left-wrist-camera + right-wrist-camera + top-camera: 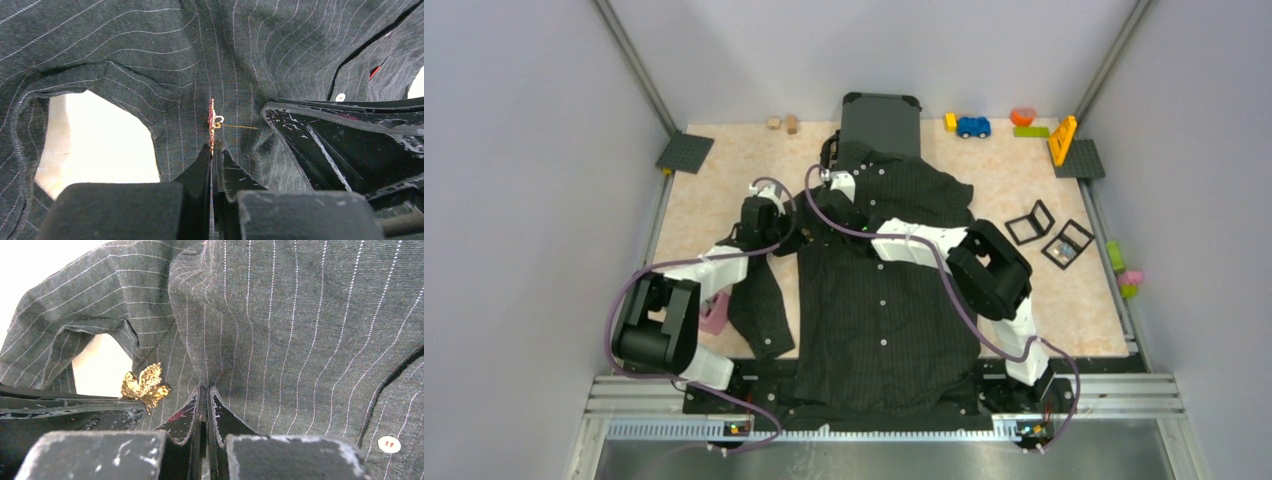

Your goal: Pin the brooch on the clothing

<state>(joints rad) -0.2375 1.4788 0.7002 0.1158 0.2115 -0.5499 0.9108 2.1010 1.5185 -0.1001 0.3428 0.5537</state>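
The clothing (879, 300), a black pinstriped shirt with white buttons, lies spread on the table. In the left wrist view my left gripper (213, 146) is shut on the brooch (212, 120), seen edge-on with its thin pin (240, 126) pointing right over the cloth. The right wrist view shows the brooch (145, 385) as a gold leaf held at the shirt's armhole. My right gripper (204, 388) is shut, pinching a fold of the clothing (300, 330) right beside it. From above, both grippers (796, 240) (816, 228) meet at the shirt's left chest.
A dark grey suitcase (881, 120) stands behind the collar. Toy blocks and a blue car (973, 127) line the back edge. Two black frames (1049, 235) lie at the right, a pink object (714, 318) under the left arm.
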